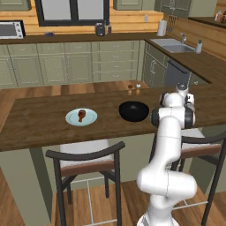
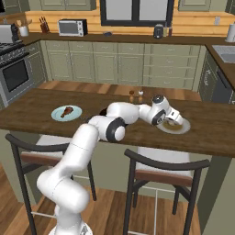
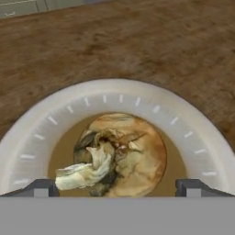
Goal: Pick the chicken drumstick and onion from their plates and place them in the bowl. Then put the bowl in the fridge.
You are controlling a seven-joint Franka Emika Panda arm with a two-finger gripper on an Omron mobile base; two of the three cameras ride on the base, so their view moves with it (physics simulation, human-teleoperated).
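Wooden counter (image 1: 39,128) carries your black bowl (image 1: 133,111), with the blue plate (image 1: 81,117) and drumstick (image 1: 81,115) at its nine o'clock. Your gripper (image 3: 117,187) hangs wide open, empty, over the onion (image 3: 120,153) on the white plate (image 3: 41,133).

Wooden counter (image 1: 39,128) (plates (image 1: 70,118), bowl (image 1: 133,111))

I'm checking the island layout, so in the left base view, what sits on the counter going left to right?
Pale blue plate holding the chicken drumstick → black bowl → robot arm.
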